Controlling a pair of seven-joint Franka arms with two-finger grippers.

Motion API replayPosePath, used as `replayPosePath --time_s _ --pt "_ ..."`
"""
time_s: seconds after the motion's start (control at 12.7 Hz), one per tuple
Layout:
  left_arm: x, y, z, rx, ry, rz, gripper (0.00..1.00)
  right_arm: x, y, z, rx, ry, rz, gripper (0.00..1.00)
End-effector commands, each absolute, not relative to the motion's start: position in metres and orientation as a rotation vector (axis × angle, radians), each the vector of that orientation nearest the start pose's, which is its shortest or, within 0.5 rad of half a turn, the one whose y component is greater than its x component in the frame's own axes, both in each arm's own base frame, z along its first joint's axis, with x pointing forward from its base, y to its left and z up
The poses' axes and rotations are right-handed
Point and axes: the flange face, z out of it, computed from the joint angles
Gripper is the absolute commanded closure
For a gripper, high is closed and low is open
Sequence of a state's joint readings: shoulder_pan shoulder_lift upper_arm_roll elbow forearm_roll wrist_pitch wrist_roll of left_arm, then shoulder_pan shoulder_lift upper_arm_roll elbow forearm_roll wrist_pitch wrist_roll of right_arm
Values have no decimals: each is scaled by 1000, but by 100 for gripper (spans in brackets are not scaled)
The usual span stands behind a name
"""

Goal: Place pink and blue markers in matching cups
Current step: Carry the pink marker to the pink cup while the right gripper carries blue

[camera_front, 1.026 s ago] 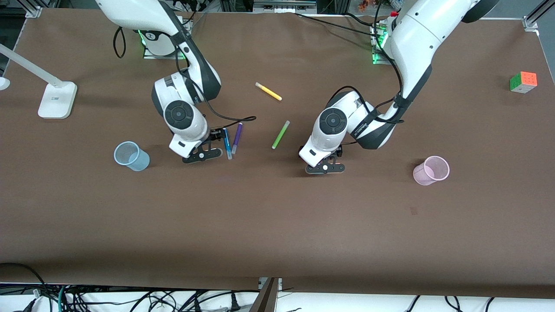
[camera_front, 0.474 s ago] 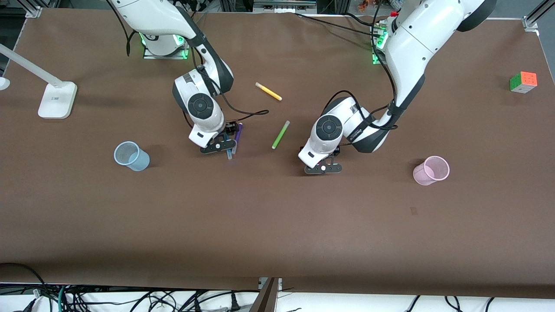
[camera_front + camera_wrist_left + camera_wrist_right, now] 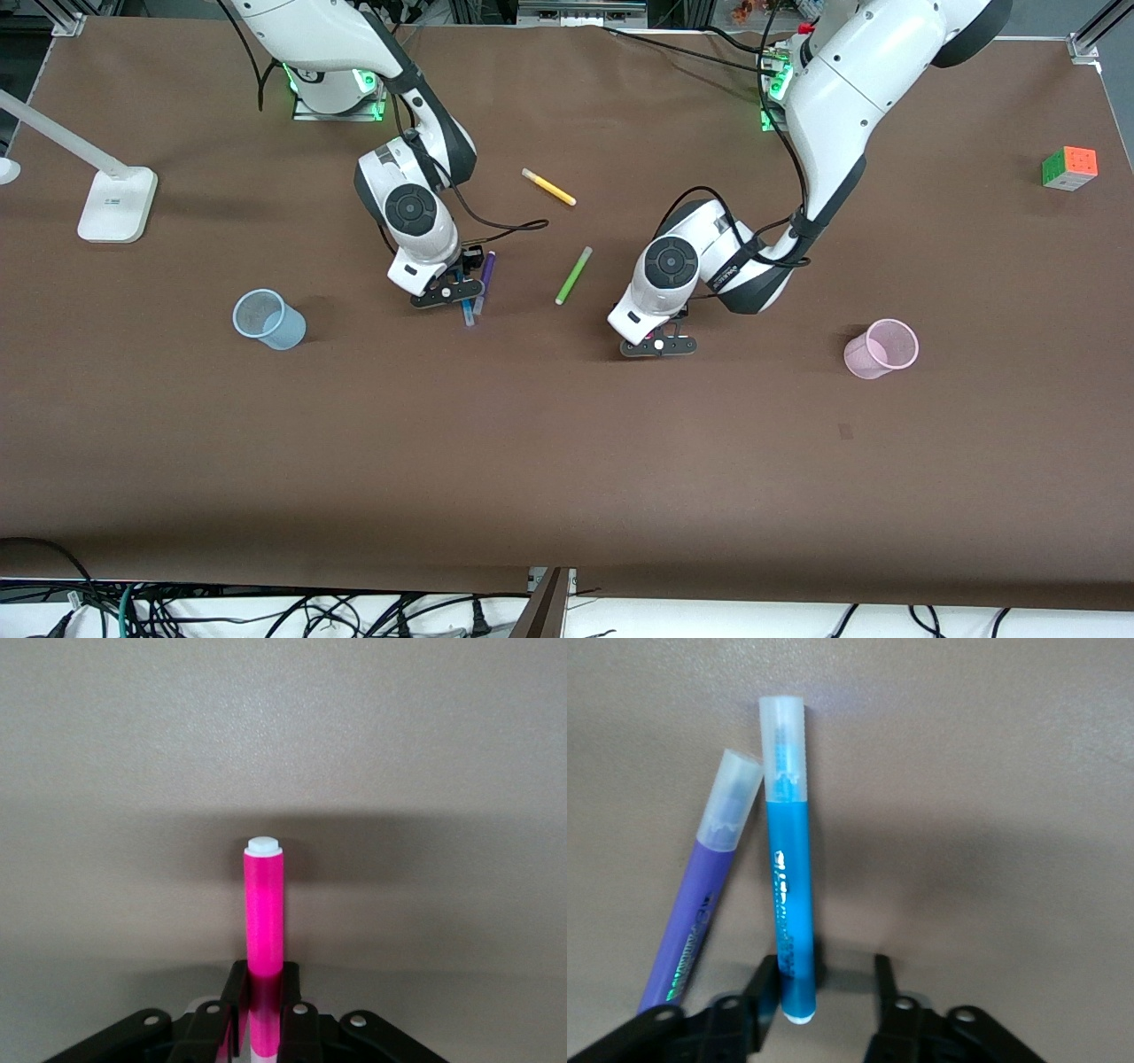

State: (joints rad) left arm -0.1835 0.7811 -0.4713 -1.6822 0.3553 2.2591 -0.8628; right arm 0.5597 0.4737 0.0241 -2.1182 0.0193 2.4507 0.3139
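My left gripper (image 3: 657, 344) is low over the table's middle, shut on the magenta-pink marker (image 3: 264, 912), which sticks out from between the jaws; the hand hides it in the front view. My right gripper (image 3: 450, 293) is open, down at the blue marker (image 3: 787, 895), whose end lies between the jaws, close against one finger (image 3: 764, 983). The blue marker's pale tip (image 3: 468, 315) shows in the front view. The pale blue cup (image 3: 268, 319) stands toward the right arm's end of the table. The pale pink cup (image 3: 881, 348) stands toward the left arm's end.
A purple marker (image 3: 485, 278) lies right beside the blue one and also shows in the right wrist view (image 3: 700, 904). A lime-green marker (image 3: 573, 276) and a yellow marker (image 3: 548, 187) lie between the arms. A lamp base (image 3: 117, 204) and a colour cube (image 3: 1069, 167) sit near the table's ends.
My right gripper has moved toward the left arm's end and come down over the blue marker. My left gripper has come down and closed on the pink marker.
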Motion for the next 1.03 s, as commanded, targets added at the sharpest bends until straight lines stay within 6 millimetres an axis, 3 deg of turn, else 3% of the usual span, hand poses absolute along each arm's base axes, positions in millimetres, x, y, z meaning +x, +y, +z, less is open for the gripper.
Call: replayPosePath --time_s 0.0,0.24,0.39,0.55,0.71,0.95 --pt "565 -357 192 -3092 -152 152 100 463 311 176 -3143 -397 202 100" --pt "579 -329 253 -3084 -296 241 100 470 313 186 -3137 -395 173 100" --pt "588 -306 295 -3115 -426 305 100 489 306 213 -3126 -387 95 100" --pt "609 -271 342 -3161 -516 385 100 519 277 249 -3127 -478 63 100" --pt "634 -228 387 -3199 -681 535 100 552 232 291 -3122 -667 157 100" --pt "657 -159 421 -3250 -947 725 100 596 163 356 -3056 -932 329 100"
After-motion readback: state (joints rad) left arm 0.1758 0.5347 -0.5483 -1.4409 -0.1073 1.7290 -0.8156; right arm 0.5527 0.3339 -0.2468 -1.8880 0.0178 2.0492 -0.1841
